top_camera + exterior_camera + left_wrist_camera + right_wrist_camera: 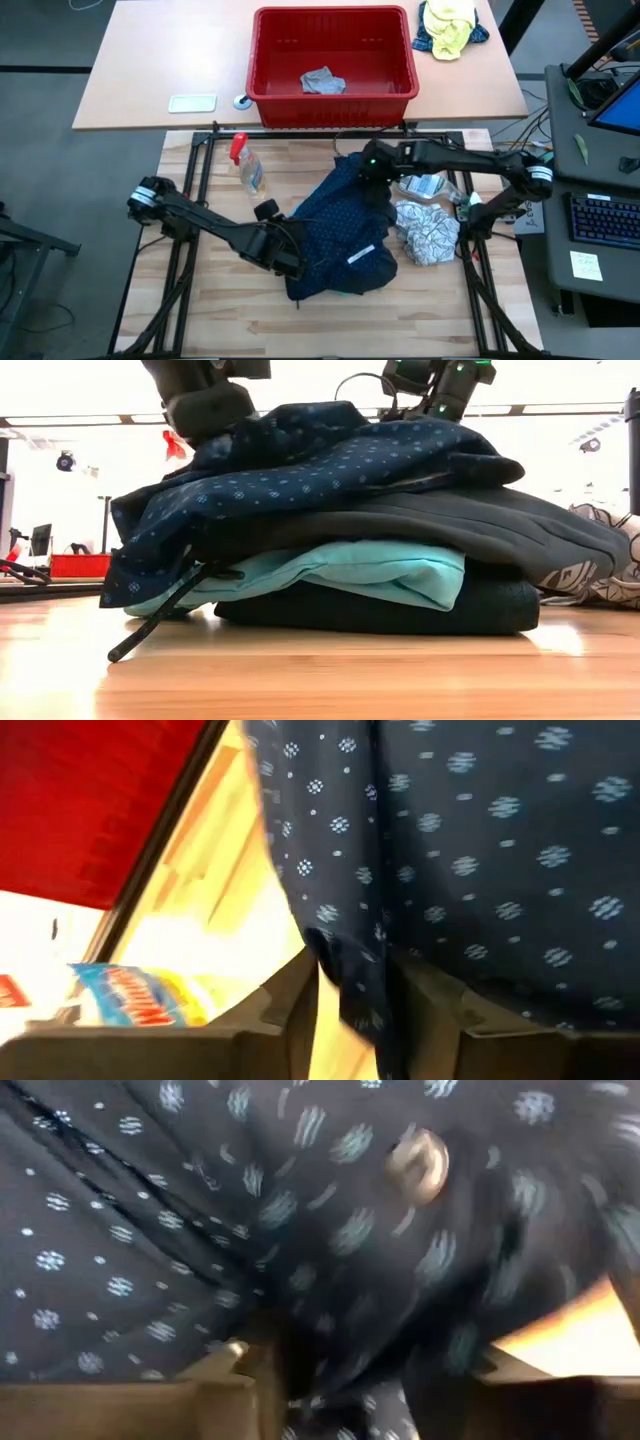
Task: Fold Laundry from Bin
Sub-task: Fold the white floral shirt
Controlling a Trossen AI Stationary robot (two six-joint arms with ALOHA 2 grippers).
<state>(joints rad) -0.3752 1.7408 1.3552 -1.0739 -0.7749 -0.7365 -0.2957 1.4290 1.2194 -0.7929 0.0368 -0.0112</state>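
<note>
Laundry stack on wooden worktop (200, 310), both arms at its top layer.
Navy dotted shirt (335, 225) lies uppermost, over a dark grey garment (470, 520), a turquoise one (380, 572) and a black one (400, 612). Left gripper (355, 1010) has its fingers narrowly parted with the shirt's edge between them; right gripper (340, 1380) likewise, parted around a fold. Red bin (332, 60) stands well apart on the far table, a light grey garment (322, 82) inside.
</note>
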